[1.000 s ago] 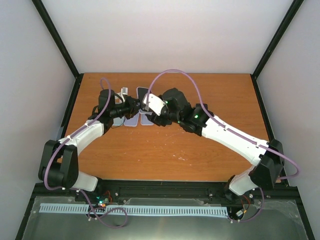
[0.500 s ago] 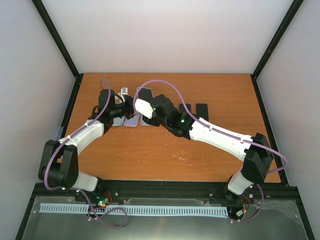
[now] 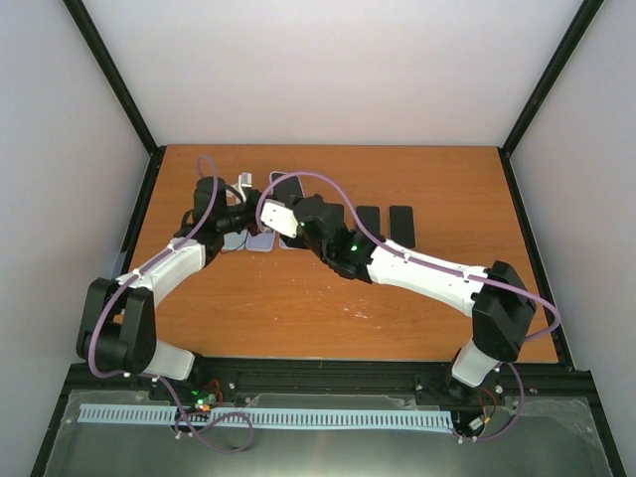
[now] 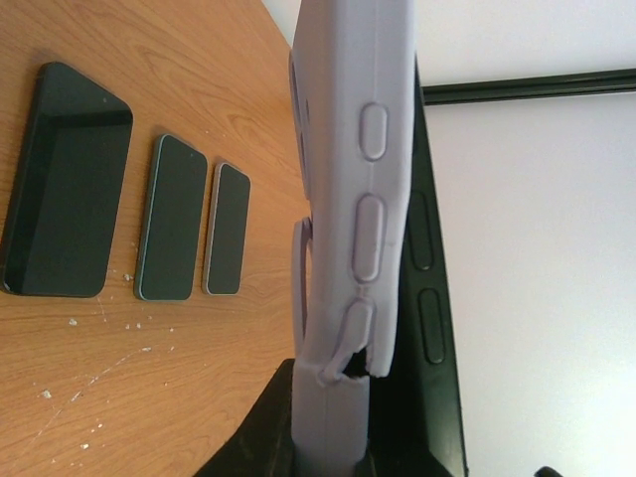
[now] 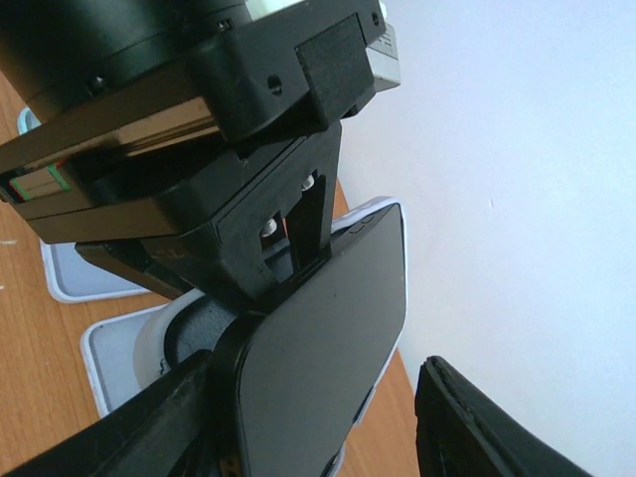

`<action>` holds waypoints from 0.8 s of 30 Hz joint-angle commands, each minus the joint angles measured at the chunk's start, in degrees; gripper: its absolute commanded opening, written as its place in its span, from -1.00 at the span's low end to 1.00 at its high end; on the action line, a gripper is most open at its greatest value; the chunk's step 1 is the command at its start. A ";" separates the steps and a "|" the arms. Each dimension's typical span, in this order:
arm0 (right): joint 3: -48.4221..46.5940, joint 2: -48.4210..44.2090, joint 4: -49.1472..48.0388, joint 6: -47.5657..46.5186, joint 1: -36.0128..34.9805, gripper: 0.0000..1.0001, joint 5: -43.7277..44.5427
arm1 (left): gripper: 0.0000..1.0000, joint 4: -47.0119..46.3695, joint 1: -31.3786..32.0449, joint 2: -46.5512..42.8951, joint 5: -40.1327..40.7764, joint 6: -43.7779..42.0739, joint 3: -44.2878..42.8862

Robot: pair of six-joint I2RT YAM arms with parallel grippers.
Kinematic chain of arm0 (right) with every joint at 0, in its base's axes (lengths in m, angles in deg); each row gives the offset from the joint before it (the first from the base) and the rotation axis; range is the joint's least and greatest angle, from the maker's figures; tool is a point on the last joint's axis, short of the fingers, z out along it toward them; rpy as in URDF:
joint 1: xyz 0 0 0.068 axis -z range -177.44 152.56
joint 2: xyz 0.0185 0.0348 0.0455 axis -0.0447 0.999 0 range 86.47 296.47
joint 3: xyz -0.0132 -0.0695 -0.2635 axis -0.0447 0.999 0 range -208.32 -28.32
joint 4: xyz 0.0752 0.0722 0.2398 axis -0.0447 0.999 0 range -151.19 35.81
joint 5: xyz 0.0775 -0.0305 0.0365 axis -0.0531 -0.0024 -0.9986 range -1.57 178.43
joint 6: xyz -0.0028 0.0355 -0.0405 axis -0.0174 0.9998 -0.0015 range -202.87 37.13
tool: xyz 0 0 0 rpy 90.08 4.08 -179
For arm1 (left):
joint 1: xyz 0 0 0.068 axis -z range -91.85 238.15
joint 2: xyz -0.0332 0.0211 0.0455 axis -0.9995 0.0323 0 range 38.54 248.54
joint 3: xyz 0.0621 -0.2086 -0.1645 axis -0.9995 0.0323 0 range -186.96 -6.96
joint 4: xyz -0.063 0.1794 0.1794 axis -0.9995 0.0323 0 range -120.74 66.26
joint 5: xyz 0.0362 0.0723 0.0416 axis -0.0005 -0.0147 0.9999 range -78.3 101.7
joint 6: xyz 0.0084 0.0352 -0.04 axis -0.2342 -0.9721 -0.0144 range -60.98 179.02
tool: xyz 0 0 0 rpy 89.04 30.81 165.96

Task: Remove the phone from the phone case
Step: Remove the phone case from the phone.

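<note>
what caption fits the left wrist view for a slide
Left gripper holds a lavender phone case edge-on; three dark phones lie flat on the wooden table

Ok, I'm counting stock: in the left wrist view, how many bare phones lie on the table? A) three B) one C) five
A: three dark phones lie flat in a row on the table, beside the upright lilac case.

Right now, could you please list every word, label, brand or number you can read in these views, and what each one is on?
None can be read. The lavender phone case, the black phone in it and the three dark-screened phones lying on the wooden table show no lettering.
</note>
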 commanded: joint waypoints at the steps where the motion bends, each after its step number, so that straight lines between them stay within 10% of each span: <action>1: 1.41 1.83 -1.06 -1.90 -0.01 0.09 1.24 | -0.99 -4.09 0.06 -3.08 -3.72 0.11 -1.57; 24: 5.27 6.47 -16.46 -9.05 2.17 -0.36 4.65 | -0.99 -5.91 0.65 -5.24 -8.27 -1.27 0.20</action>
